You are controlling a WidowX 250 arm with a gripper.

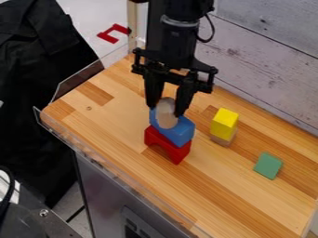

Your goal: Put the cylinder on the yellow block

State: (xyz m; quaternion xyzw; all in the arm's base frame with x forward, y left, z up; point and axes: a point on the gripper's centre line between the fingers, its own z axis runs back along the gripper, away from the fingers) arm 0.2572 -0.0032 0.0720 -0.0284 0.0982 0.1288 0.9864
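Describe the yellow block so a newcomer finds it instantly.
On the wooden table, look between the blue block stacked on red and the green block. The yellow block sits there atop a small wooden block. Unlike its neighbours, it's bright yellow.

Behind my wooden tabletop (93, 121) stands a wall (267, 60) of pale grey boards. Beyond its left edge, I see light floor (87, 14).

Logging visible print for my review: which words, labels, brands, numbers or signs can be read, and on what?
None can be read.
Yellow block, blue block, red block, green block: no lettering visible.
Dark panel at the picture's bottom: any marks too small to read.
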